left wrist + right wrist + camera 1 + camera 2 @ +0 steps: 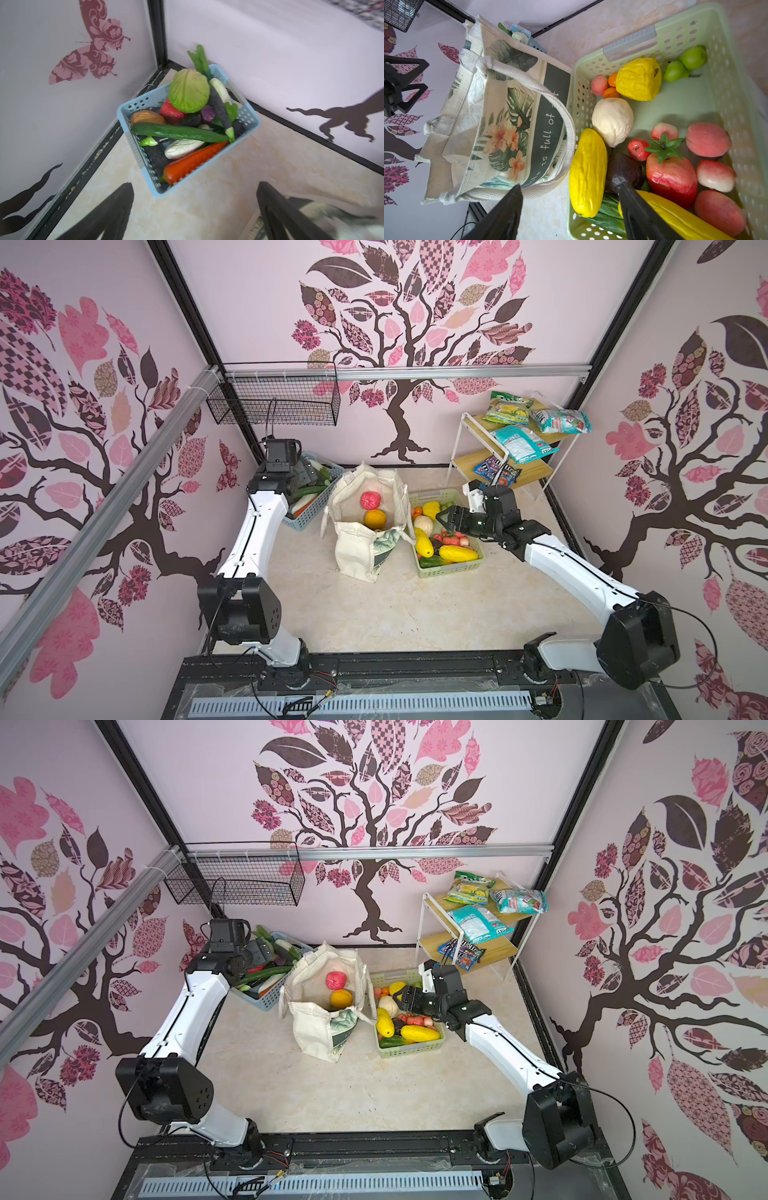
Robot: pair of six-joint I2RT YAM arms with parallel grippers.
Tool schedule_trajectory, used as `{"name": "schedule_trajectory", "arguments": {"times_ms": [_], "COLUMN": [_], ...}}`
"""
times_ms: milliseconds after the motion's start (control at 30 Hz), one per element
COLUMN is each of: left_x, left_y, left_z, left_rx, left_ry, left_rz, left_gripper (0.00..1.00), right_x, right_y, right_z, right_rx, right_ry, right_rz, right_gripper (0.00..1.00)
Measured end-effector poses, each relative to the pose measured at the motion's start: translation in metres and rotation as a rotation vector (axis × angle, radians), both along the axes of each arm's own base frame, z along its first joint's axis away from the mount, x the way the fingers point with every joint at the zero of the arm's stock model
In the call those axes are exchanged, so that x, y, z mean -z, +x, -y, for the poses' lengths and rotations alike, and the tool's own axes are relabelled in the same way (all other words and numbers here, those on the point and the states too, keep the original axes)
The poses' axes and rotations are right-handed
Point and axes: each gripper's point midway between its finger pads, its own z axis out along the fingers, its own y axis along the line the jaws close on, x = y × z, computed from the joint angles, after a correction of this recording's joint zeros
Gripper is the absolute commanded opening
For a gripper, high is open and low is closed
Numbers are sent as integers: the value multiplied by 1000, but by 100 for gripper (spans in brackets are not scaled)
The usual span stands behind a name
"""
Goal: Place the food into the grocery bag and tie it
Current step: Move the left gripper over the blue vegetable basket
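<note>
Matt canvas grocery bag (353, 549), smooth plastic basket (451, 571)

Snack packets (521, 441) on wooden shelf (536, 472)

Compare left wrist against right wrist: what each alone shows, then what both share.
Left wrist only: green cabbage, cucumber and carrot inside the blue basket. Right wrist only: the pale-green basket of fruit and the lettered dark band of the grocery bag. Both: the bag, blurred in the left wrist view, and the blue basket, just a corner in the right.
</note>
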Motion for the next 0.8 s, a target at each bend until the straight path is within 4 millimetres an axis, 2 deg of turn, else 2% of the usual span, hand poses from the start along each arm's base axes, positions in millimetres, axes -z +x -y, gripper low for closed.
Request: {"name": "schedule_trajectory", "arguments": {"times_ms": [167,333,433,567,800], "left_x": [43,98,120,130,122], "left_y": [24,46,60,74,107], "left_z": [-26,-35,-38,-47,-56], "left_rx": [-45,-37,-28,-25,-1], "left_ry": [-19,-37,-61,-83,-72], "left_rz": [-47,-136,-159,-144,-72], "left_gripper": [97,97,97,97,97], "right_x": [0,6,7,7,12], "right_y": [-9,-15,-14,-13,-9], "right_z": [-17,-23,-22,-20,-21], "right_rx": [-43,-62,-58,-50,-47], "right_ry": [-1,-2,-5,-12,-30], "right_rz": [9,3,5,8,6], "right_gripper": [76,76,76,76,76]}}
